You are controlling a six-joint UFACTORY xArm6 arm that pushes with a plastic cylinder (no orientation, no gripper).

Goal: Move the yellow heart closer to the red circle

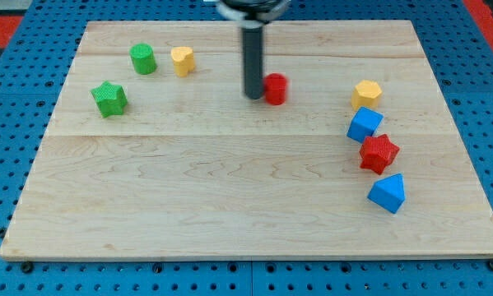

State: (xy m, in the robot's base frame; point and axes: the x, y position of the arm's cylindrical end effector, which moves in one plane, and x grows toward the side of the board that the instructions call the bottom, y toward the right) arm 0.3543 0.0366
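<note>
The yellow heart (182,60) lies near the view's top left, just right of a green circle (143,59). The red circle (276,88) lies near the top middle of the wooden board (230,189). My tip (253,96) stands right against the red circle's left side, touching or almost touching it. The yellow heart is well to the left of my tip, with bare wood between them.
A green star (109,99) lies at the left. On the right stand a yellow hexagon (366,94), a blue cube (365,125), a red star (379,153) and a blue triangular block (388,193). Blue pegboard surrounds the board.
</note>
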